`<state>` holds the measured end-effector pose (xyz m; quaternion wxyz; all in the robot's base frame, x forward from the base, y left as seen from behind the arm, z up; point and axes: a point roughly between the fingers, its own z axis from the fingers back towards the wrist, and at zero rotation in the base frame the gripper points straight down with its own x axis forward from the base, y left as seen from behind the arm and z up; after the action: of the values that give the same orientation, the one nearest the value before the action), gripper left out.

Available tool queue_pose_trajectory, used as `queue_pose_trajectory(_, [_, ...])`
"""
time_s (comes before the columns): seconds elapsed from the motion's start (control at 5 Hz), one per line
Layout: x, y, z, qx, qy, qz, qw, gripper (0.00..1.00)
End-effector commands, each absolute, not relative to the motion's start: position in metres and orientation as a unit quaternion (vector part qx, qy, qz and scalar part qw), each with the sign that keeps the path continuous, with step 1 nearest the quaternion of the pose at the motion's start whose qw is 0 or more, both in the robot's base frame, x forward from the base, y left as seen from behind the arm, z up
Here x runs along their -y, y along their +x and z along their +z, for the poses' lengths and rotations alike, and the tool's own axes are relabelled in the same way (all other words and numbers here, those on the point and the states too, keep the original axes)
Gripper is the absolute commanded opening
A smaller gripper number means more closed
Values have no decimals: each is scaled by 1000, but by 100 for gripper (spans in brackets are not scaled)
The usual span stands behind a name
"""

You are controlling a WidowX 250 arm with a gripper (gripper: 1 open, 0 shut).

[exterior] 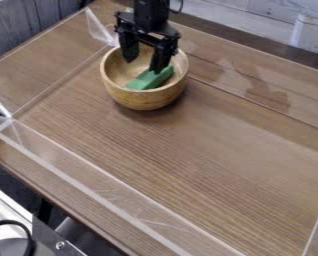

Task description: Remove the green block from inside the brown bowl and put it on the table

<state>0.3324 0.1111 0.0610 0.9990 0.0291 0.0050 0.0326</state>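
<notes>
One bowl [144, 100] sits on one counter [189, 160]. One green block [151, 79] lies inside the bowl, slanted. One black hand [146, 62], open and reaching into the bowl, has its two fingers spread above the bowl's inside.

Thick wall of the brown bowl [146, 100] around the green block [150, 78].

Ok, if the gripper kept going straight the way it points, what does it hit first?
Likely the green block in the wooden bowl, though depth is hard to judge from this view.
</notes>
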Motion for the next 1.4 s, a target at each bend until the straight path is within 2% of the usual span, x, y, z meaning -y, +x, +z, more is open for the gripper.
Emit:
queue_pose_trajectory(0.0, [-117, 344, 70, 30, 31, 41, 998, 100])
queue_pose_trajectory(0.6, [-119, 335, 83, 8, 5, 87, 996, 100])
queue_pose_trajectory(1.0, [-117, 338, 76, 17, -9, 80, 997, 100])
queue_pose_trajectory(1.2, [-116, 339, 71, 5, -9, 96, 995, 0])
